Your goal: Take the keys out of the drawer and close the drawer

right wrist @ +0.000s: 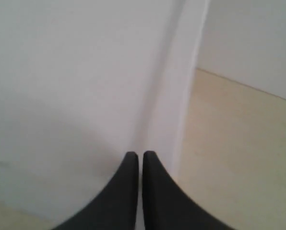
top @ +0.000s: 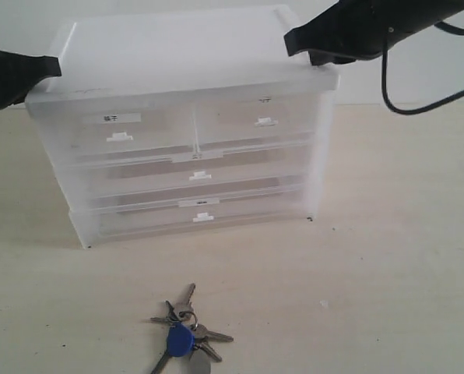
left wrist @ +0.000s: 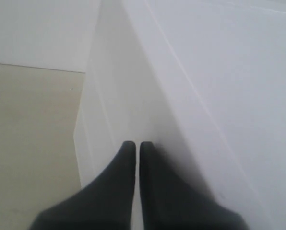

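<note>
The keys (top: 184,335), silver ones on a ring with a round blue fob (top: 180,340), lie on the table in front of the drawer unit. The drawer (top: 232,117) is the upper right half-width one with a small white tab handle (top: 266,121); its front sits flush with the unit. My left gripper (top: 55,68) (left wrist: 135,143) is shut and empty at the unit's upper left corner. At the upper right corner of the lid, my right gripper (top: 289,40) (right wrist: 139,154) is shut too, holding nothing.
The translucent drawer unit (top: 177,54) (left wrist: 205,72) (right wrist: 76,72) also has an upper left half-width drawer (top: 119,128) with a white label and two full-width drawers (top: 201,178) below. A black cable (top: 419,105) hangs from the right arm. The pale table (top: 388,257) extends around.
</note>
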{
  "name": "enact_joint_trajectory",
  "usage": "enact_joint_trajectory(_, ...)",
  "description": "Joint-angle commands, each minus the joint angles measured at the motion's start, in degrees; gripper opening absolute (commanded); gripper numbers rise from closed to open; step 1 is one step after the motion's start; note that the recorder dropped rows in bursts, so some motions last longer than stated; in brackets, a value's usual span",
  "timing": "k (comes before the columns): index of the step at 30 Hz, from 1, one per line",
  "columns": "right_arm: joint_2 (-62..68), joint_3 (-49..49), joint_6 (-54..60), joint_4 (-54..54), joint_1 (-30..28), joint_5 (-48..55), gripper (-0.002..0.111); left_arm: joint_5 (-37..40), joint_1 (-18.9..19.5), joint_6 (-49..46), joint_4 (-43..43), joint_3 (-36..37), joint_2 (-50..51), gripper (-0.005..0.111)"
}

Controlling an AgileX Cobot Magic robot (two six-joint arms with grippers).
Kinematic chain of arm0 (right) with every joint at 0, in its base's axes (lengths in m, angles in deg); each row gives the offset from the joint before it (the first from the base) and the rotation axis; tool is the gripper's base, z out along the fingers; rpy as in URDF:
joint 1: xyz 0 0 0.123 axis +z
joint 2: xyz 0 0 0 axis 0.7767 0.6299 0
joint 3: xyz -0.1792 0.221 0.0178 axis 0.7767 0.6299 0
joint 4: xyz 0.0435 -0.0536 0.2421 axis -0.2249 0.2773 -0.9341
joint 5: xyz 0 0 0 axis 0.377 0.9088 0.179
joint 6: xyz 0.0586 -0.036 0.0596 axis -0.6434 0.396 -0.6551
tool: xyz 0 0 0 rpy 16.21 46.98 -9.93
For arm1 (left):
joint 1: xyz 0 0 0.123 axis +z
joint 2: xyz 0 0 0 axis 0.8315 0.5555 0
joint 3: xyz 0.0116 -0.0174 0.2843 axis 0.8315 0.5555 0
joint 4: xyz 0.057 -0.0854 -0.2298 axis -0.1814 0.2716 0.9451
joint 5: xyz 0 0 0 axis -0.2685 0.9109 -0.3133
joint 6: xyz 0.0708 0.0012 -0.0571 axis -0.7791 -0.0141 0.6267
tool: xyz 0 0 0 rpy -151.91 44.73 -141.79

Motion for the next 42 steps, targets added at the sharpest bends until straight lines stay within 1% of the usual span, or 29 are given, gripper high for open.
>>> enact_joint_trajectory(1, -3.21, 5.58, 0.11, -1.79, 0.86, 0.65, 0.000, -7.78, -2.06, -1.94, 1.39, 1.44, -1.94, 0.005)
enact_joint_trajectory(4, -4.68, 7.71, 0.11, -1.96, 1.93, -1.90, 0.000, -7.41, -2.06, -2.33, 2.04, 2.21, -2.78, 0.005)
enact_joint_trajectory(7, -6.81, 7.74, -1.05, 2.43, 2.22, -5.00, 0.000, -6.19, -2.06, -2.33, 1.84, 2.30, -3.03, 0.005)
enact_joint_trajectory(9, -7.42, 7.74, -7.90, 6.88, 0.39, -6.28, 0.000, -6.19, -2.06, -2.33, 1.84, 2.30, -3.03, 0.005)
enact_joint_trajectory(11, -6.56, 7.74, -12.03, 9.50, -2.28, -6.40, 0.000, -6.20, -2.06, -2.33, 1.98, 2.30, -3.03, 0.005)
enact_joint_trajectory(15, -3.83, 7.74, -12.05, 9.32, -7.95, -7.33, 0.000, -6.20, -2.06, -3.00, 2.31, 2.30, -3.03, 0.005)
enact_joint_trajectory(18, -2.36, 7.74, -12.05, 8.07, -9.22, -8.25, 0.000, -6.08, -2.06, -4.89, 3.83, 2.30, -3.03, 0.005)
enact_joint_trajectory(20, -1.23, 7.74, -11.95, 7.22, -8.76, -8.23, 0.000, -6.08, -1.94, -6.10, 5.48, 2.30, -2.92, 0.005)
enact_joint_trajectory(25, 0.04, 7.74, -11.27, 6.83, -4.72, -8.60, 0.000, -6.22, -1.94, -6.66, 5.72, 2.30, -2.13, 0.005)
enact_joint_trajectory(27, 0.04, 7.74, -11.27, 6.83, -1.95, -7.17, 0.000, -7.05, -1.94, -6.66, 6.05, 2.30, -1.53, 0.005)
enact_joint_trajectory(29, 0.04, 7.74, -11.27, 6.83, -0.55, -4.83, 0.000, -7.05, -1.94, -6.66, 7.41, 2.30, -1.53, 0.005)
enact_joint_trajectory(33, -0.09, 7.74, -10.62, 6.96, 1.98, -0.25, 0.000, -9.51, -1.94, -10.60, 12.52, 2.19, -1.28, 0.005)
enact_joint_trajectory(35, -0.09, 7.74, -10.21, 6.96, 3.15, 0.35, 0.000, -10.84, -1.94, -10.60, 12.52, 2.19, -0.54, 0.005)
enact_joint_trajectory(38, -0.09, 7.74, -10.21, 6.82, 3.51, 0.76, 0.000, -11.48, -1.94, -10.60, 12.05, 3.07, -0.28, 0.005)
enact_joint_trajectory(42, -0.30, 7.74, -10.44, 7.59, 3.51, 1.05, 0.000, -15.49, -1.94, -11.89, 12.43, 5.79, -0.28, 0.005)
